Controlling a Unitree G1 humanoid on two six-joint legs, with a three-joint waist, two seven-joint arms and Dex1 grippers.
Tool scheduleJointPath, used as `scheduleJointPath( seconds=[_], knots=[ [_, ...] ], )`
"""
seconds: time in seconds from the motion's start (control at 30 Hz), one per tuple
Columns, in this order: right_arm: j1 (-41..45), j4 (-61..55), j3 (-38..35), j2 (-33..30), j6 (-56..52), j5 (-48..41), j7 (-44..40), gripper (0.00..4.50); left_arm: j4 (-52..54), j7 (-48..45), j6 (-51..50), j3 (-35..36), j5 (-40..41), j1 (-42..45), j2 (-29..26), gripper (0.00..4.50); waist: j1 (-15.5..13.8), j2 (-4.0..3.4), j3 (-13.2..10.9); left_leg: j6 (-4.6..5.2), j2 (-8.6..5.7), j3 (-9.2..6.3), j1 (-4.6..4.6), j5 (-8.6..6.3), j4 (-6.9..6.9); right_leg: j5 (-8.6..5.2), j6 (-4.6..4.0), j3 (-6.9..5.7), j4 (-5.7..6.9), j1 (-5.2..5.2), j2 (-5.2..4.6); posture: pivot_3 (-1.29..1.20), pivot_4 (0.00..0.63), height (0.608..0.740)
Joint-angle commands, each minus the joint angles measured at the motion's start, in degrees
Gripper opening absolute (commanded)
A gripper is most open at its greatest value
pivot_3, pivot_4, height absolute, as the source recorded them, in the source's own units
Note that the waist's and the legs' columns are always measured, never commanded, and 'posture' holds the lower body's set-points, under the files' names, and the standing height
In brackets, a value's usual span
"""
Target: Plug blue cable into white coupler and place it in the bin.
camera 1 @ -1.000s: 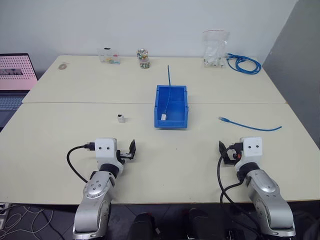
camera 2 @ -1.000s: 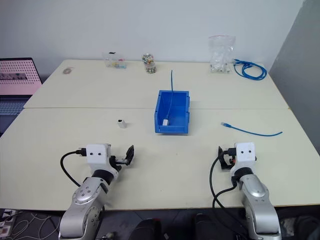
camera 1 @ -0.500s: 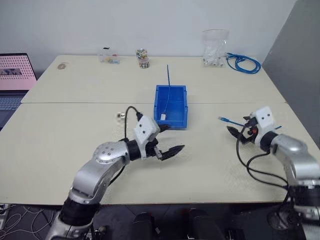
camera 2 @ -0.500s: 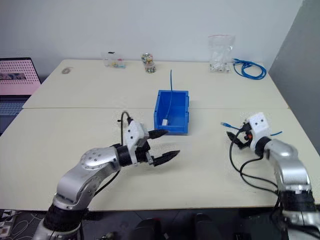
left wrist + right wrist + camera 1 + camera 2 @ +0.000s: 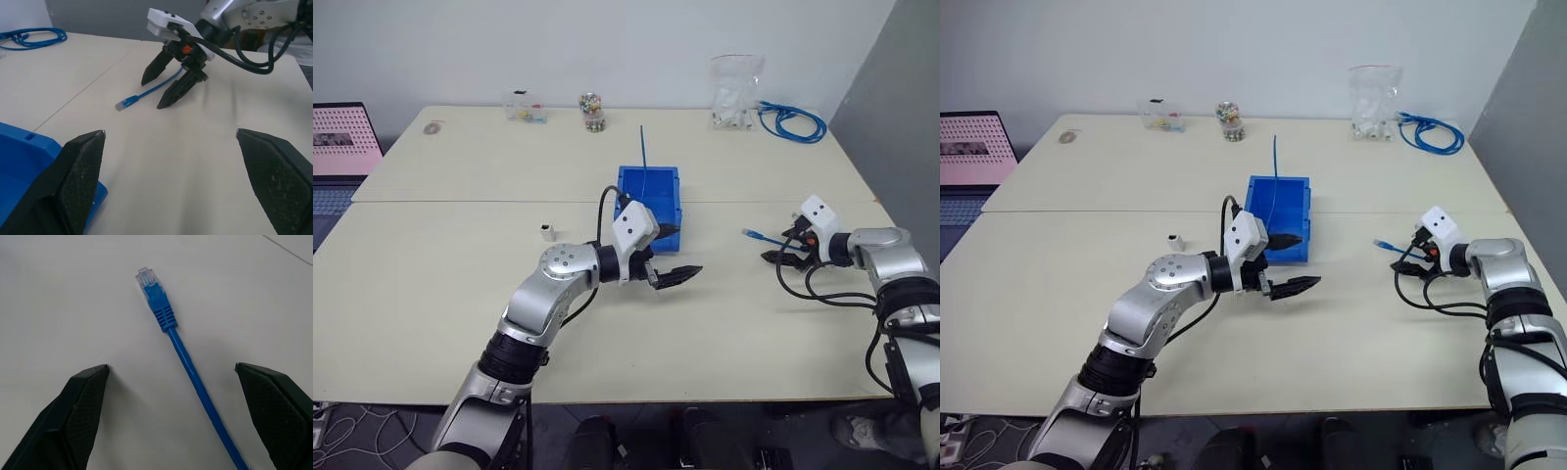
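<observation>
The blue cable (image 5: 773,240) lies on the table at the right, its clear plug (image 5: 145,276) pointing towards the bin (image 5: 623,192). My right gripper (image 5: 776,246) is open and low over the table, its fingers straddling the cable just behind the plug without touching it, as the left wrist view (image 5: 152,93) also shows. The white coupler (image 5: 547,232) stands alone on the table left of the bin. My left gripper (image 5: 681,251) hovers open and empty in front of the bin's near right corner, pointing right.
Another thin blue cable (image 5: 644,157) with a white piece leans inside the bin. At the back stand a clear bag (image 5: 736,93), a coiled blue cable bundle (image 5: 790,122), a small jar (image 5: 593,111) and a clear box (image 5: 524,110). A laptop (image 5: 337,142) sits far left.
My left arm has swung up and to the right, from the near table edge to the front of the bin. The right gripper has reached forward to the cable's plug end.
</observation>
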State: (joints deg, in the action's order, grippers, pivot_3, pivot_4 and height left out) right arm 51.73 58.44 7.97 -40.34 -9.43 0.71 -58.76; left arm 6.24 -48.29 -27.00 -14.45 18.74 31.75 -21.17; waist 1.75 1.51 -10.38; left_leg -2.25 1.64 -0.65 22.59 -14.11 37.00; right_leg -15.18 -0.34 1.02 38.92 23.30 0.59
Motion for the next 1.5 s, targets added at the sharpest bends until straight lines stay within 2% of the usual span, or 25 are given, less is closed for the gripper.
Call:
scheduleJointPath(
  seconds=[0.03,0.1,0.2,0.3,0.33,0.37,0.5,0.63,0.97,1.1,1.2,1.27,1.33,1.43,1.5],
  knots=[
    [1.69,7.38,0.34,-0.57,0.19,2.47,-1.3,4.21,3.67,-0.68,-1.0,-0.37,0.27,-1.06,-0.69,4.5,-0.09,0.0,0.0,0.0,0.0,-0.01,-0.02,0.0,0.01,0.0,0.01,0.0,0.0,-0.03,-0.02,0.0,0.15,0.74],
    [2.18,8.85,0.31,-0.59,0.22,2.58,-2.36,3.98,4.66,-0.65,-1.94,-0.32,0.38,-1.97,-1.08,4.5,-0.17,0.0,0.0,0.0,-0.02,-0.05,-0.05,0.01,0.05,0.01,0.04,-0.05,0.02,-0.1,-0.09,0.0,0.15,0.74],
    [2.46,10.28,0.17,-0.6,0.61,2.69,-2.48,3.11,6.7,-0.51,-3.82,0.06,1.36,-3.07,-1.4,4.5,-0.22,0.01,0.0,0.0,-0.03,-0.07,-0.05,0.01,0.08,0.03,0.16,-0.04,0.02,-0.12,-0.14,0.0,0.15,0.74],
    [2.85,11.2,-0.31,-0.49,0.58,2.69,-1.75,2.42,7.95,-0.35,-4.95,0.31,1.72,-3.44,-1.42,4.5,-0.21,0.01,0.0,0.0,-0.02,-0.06,-0.05,0.01,0.1,-0.07,0.38,-0.02,0.02,-0.13,-0.17,0.0,0.15,0.74],
    [3.04,11.48,-0.49,-0.46,0.57,2.75,-1.25,2.34,7.76,0.04,-4.62,0.27,1.15,-3.31,-1.31,4.5,-0.21,0.0,0.01,0.0,-0.02,-0.06,-0.05,0.01,0.1,-0.07,0.38,-0.03,0.02,-0.13,-0.17,0.0,0.15,0.74],
    [3.32,11.82,-0.92,-0.36,0.13,2.6,-0.65,1.92,7.43,0.54,-4.39,0.28,0.65,-3.14,-1.11,4.5,-0.21,0.0,0.01,0.0,-0.02,-0.07,-0.06,0.01,0.1,-0.07,0.37,-0.03,0.02,-0.13,-0.17,0.0,0.15,0.74],
    [4.23,12.73,-2.31,-0.13,-1.18,2.33,0.95,1.15,7.32,1.1,-5.4,0.26,1.21,-2.23,0.08,4.5,-0.22,0.0,0.01,-0.01,-0.02,-0.07,-0.06,0.01,0.09,-0.06,0.36,-0.03,0.03,-0.13,-0.17,0.0,0.15,0.74],
    [4.33,12.96,-2.38,-0.34,-0.86,2.91,1.45,0.1,8.44,0.86,-6.47,-0.15,1.91,-2.2,0.63,4.5,-0.2,0.0,0.01,-0.01,-0.03,-0.05,-0.05,0.01,0.1,-0.04,0.34,-0.01,0.03,-0.13,-0.18,0.0,0.15,0.74],
    [4.27,12.26,-2.08,-0.6,-0.35,3.16,-1.18,0.01,9.15,-0.44,-7.48,0.6,2.87,-2.63,-0.24,4.5,-0.2,0.0,0.01,-0.01,-0.04,-0.06,-0.06,0.01,0.1,-0.05,0.34,-0.02,0.04,-0.13,-0.18,0.0,0.15,0.74],
    [5.13,7.59,-1.65,-0.08,-4.27,1.08,-11.53,0.01,13.1,-1.91,-9.29,2.47,5.03,-5.14,-3.35,4.5,-0.09,0.0,0.01,-0.01,-0.03,-0.06,-0.06,0.01,0.08,-0.05,0.34,-0.01,0.03,-0.13,-0.17,0.0,0.15,0.74],
    [2.82,-3.34,-0.39,-0.05,-12.99,-2.6,-24.33,0.01,18.75,-3.39,-10.8,4.81,7.86,-10.01,-7.88,4.5,0.49,-0.07,-0.02,-0.01,0.02,-0.17,-0.13,0.01,0.04,-0.02,0.27,0.14,0.04,-0.07,-0.16,0.0,0.15,0.74],
    [-0.47,-14.82,1.28,-0.78,-22.24,-7.17,-31.16,0.01,22.52,-4.01,-9.93,6.61,8.58,-15.13,-11.01,4.5,0.52,-0.14,-0.06,-0.01,0.06,-0.34,-0.14,0.01,0.02,0.06,0.09,0.08,0.06,-0.06,-0.16,0.0,0.15,0.74],
    [-4.14,-26.48,4.32,-0.86,-30.17,-12.07,-33.63,0.01,26.25,-3.88,-6.36,9.51,7.79,-23.33,-13.62,4.5,0.58,-0.18,-0.07,-0.01,0.13,-0.45,-0.13,0.0,-0.01,0.03,0.03,0.04,0.08,-0.03,-0.16,0.0,0.15,0.74],
    [-8.0,-37.15,8.28,2.04,-35.47,-14.71,-33.43,0.01,29.49,-1.93,1.88,15.58,5.06,-36.94,-14.12,4.5,0.65,-0.22,-0.08,-0.01,0.23,-0.75,-0.23,-0.01,-0.03,-0.03,-0.05,0.03,0.1,-0.1,-0.19,0.0,0.15,0.74],
    [-8.69,-39.7,11.2,6.68,-37.1,-15.49,-31.39,0.01,31.22,0.1,6.78,20.73,3.59,-47.78,-12.39,4.5,0.63,-0.22,-0.09,-0.01,0.23,-0.75,-0.22,-0.02,-0.04,-0.06,-0.05,0.03,0.07,-0.07,-0.21,0.0,0.15,0.74]
  ],
)
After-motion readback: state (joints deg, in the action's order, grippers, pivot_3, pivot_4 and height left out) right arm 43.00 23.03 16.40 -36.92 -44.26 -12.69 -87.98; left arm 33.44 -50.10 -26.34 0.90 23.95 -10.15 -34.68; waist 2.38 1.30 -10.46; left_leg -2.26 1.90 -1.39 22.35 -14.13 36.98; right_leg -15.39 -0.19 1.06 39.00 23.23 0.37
